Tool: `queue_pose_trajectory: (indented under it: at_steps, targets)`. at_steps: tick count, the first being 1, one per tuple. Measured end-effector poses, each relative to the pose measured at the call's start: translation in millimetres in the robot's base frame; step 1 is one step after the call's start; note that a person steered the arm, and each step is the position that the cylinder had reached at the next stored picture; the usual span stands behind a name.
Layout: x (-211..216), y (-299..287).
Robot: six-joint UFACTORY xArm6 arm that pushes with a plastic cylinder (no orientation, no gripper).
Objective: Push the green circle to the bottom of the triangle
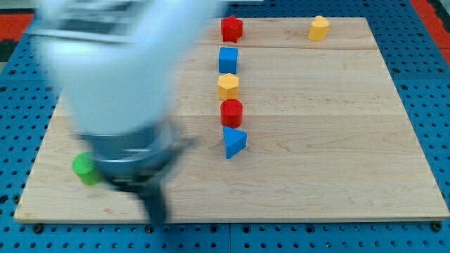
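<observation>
The green circle (85, 169) lies near the board's lower left, partly hidden by the blurred arm. The blue triangle (234, 142) lies near the board's middle, well to the right of the green circle. My tip (157, 218) is at the bottom edge of the board, to the right of and below the green circle and to the lower left of the triangle. The arm body (119, 77) is blurred and covers much of the board's left side.
A column of blocks runs up from the triangle: a red cylinder (231, 112), a yellow hexagon (228, 86), a blue cube (228, 60) and a red star (231, 29). A yellow block (318, 28) sits at the top right. The wooden board (337, 140) lies on a blue pegboard.
</observation>
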State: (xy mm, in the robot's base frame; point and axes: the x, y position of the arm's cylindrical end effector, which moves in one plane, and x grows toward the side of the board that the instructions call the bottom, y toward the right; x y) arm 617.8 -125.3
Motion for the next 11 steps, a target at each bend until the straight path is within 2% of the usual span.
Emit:
queue_pose_trajectory:
  at_steps: [1, 2, 3, 5, 6, 8, 10, 11]
  targets:
    - [-8, -124]
    - [-40, -134]
    - [-74, -105]
    - [-77, 46]
    - [-71, 78]
    - [-19, 45]
    - [-30, 125]
    - [0, 139]
